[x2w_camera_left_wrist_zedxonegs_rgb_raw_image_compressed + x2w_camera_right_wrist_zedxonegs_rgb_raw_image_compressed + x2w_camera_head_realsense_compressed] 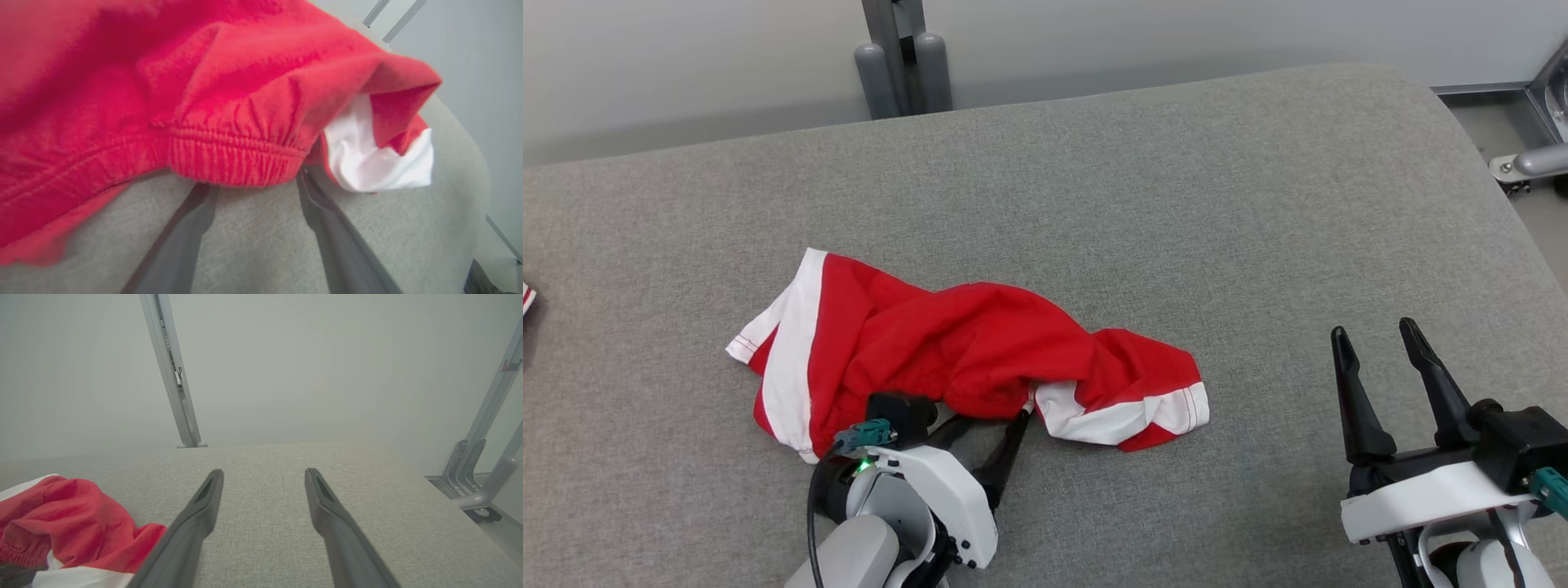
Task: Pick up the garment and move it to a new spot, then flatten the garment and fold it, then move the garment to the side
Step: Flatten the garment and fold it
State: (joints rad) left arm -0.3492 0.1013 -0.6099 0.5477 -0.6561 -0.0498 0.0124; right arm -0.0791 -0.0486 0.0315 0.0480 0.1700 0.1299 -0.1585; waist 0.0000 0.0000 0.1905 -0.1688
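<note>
On the soft grey desk [1258,204], a little left of the middle, lie the red shorts [964,351], all bunched up, with white bands at the leg ends. The left gripper [990,418] sits at the near edge of the shorts. Its two fingers [192,220] are spread wide apart and slant down towards the cloth of the desk. Their tips go just under the stretchy red waistband [237,163], which hides them. They are not pinching it, and they hold nothing. One white leg end [380,163] hangs just beside the finger on the right of the left wrist view. The right gripper [1374,335] is well apart from the shorts, near the right side of the desk. Its fingers [327,506] are wide open too, with bare grey cloth between them. A grey metal post [903,65] stands at the far edge of the desk against the pale wall. A metal frame [1535,159] stands off the right corner. A small red and white bit [527,298] peeks in at the left edge; what it is cannot be told.
</note>
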